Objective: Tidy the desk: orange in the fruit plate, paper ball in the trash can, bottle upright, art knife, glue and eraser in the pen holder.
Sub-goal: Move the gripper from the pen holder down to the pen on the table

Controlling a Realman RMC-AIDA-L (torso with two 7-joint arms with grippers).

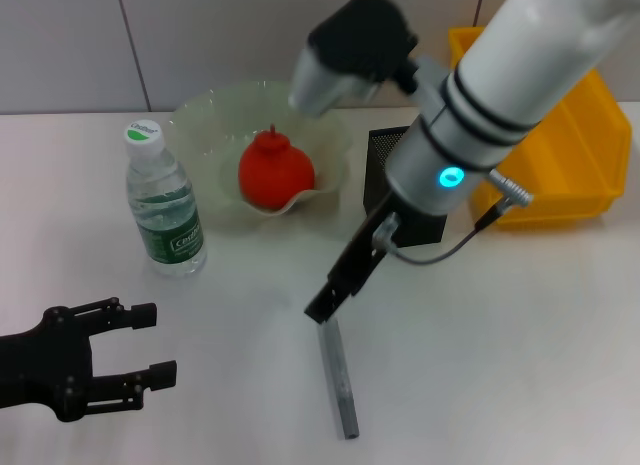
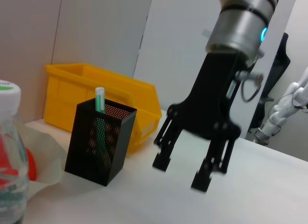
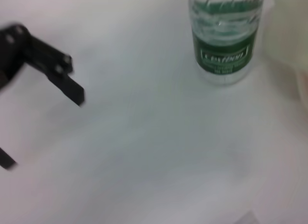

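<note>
White, plain and flat, the desk (image 1: 520, 365) runs back to a pale grey wall, with wide bare room along its near edge and toward its right side.

At the far right corner sits the large bright yellow rectangular plastic trash can (image 1: 560, 165), partly hidden by the right arm. Near the far edge, left of centre, rests the wide translucent pale-green glass fruit plate (image 1: 215, 120) with a wavy scalloped rim. Inside it lies the round red-orange orange (image 1: 275, 172), stem nub pointing up.

Between plate and bin stands the square black metal-mesh pen holder (image 2: 98, 142), upright and taller than wide, just in front of the bin. A green-and-white stick (image 2: 99, 99) pokes above its rim.

Just left of the plate, apart from it, the small clear plastic water bottle (image 1: 165, 200) stands upright, green label on its side and white-and-green cap on top.

On the desk's middle toward the near edge lies a slim grey bar-shaped art knife (image 1: 338, 380), flat, pointing toward the near edge.

Above its far end hangs the black right gripper (image 2: 190, 164), fingers spread apart, holding nothing, tips off the surface.

At the near left corner hovers the black left gripper (image 1: 135, 347), fingers apart and empty, well clear of the bottle.
</note>
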